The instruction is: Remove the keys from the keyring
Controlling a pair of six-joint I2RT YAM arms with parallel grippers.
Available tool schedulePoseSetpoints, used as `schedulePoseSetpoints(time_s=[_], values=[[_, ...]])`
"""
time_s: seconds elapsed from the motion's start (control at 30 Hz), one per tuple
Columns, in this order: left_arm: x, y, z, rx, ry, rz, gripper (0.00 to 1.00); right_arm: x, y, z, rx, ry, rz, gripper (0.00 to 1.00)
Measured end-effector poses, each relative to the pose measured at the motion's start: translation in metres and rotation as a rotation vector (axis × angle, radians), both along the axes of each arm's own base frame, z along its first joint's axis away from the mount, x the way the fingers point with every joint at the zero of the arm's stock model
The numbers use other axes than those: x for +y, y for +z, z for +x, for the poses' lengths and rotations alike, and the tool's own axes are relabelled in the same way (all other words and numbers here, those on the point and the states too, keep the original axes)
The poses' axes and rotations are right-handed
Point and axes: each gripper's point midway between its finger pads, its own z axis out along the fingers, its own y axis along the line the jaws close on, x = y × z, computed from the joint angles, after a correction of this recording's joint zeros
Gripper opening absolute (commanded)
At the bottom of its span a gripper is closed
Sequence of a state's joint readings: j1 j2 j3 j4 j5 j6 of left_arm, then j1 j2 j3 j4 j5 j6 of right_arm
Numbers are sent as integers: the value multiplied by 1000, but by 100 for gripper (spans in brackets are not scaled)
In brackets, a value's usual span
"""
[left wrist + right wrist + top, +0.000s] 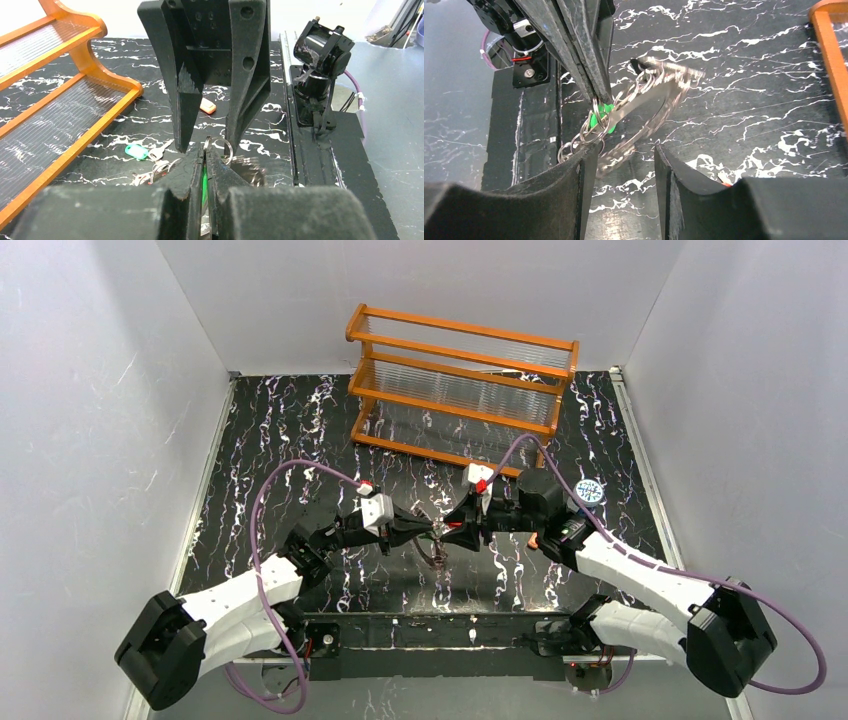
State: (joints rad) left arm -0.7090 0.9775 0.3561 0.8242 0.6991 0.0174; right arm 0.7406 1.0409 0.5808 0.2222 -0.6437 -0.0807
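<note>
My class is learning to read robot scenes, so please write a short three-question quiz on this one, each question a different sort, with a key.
1. True or false: the left end effector pinches a metal ring.
2. The fingers of the right end effector are: A pressed together; B apart; C out of view.
3. What colour is the rack?
Key: 1 true; 2 B; 3 orange.
</note>
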Motion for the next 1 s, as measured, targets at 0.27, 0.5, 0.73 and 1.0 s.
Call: schedulePoseSetpoints(time_s=[0.27,0.5,0.73,1.0], values=[[-2,5,2,26,5,-31,0,8,-2,-2,47,19,54,49],[-3,2,4,57,19,-41,0,11,4,-7,30,53,101,31],[-3,3,5,81,30,-60,0,12,7,-6,8,56,118,24],[-4,4,3,118,17,-74,0,10,13,-3,-28,36,141,25]])
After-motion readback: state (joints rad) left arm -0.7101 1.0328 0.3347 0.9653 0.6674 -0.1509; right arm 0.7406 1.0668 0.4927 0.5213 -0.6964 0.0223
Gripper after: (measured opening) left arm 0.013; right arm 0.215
